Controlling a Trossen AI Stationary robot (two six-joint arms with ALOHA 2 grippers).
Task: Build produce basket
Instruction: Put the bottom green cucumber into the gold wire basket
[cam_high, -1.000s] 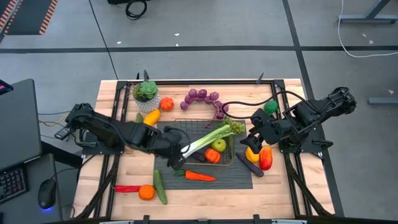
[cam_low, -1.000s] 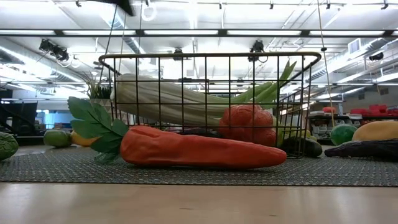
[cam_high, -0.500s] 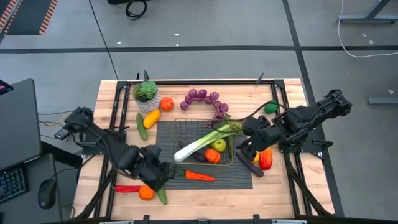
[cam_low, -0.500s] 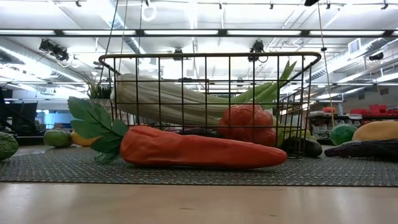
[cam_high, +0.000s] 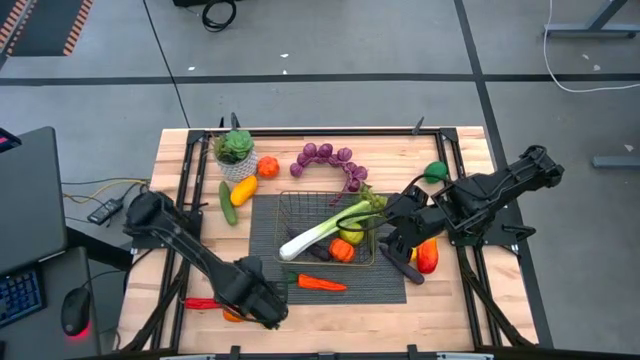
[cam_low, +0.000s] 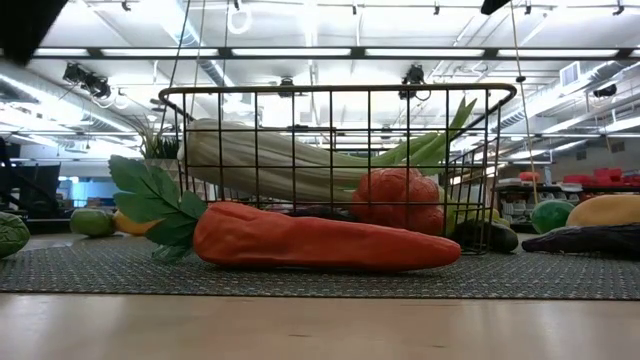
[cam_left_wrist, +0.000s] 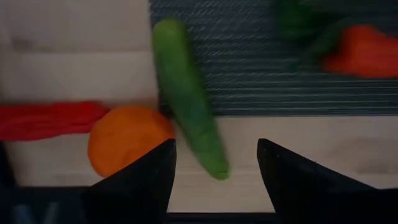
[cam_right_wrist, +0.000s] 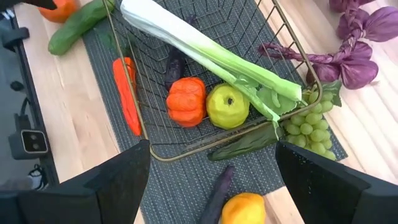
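- Two arms work at the table (cam_high: 330, 310). The left gripper (cam_left_wrist: 214, 165) hangs low at about 7 o'clock of the basket (cam_high: 290, 205), over the near edge of the dark ribbed mat (cam_high: 390, 288); its fingers (cam_left_wrist: 140, 180) stand apart with nothing between them.
- Just ahead of that gripper lie a cucumber (cam_left_wrist: 186, 99), an orange (cam_left_wrist: 124, 137) touching it, and a red chili (cam_left_wrist: 43, 118) beside the orange.
- Right gripper (cam_right_wrist: 211, 180) hovers at 3 o'clock of the basket, jaws spread wide and empty.
- Inside the basket: a leek (cam_right_wrist: 205, 53) laid corner to corner, a small orange pumpkin (cam_right_wrist: 185, 99) and a green apple (cam_right_wrist: 227, 106).
- Green grapes (cam_right_wrist: 305, 121) hang at the basket's far right corner.
- A carrot (cam_low: 310, 240) lies on the mat at 6 o'clock of the basket, outside it.
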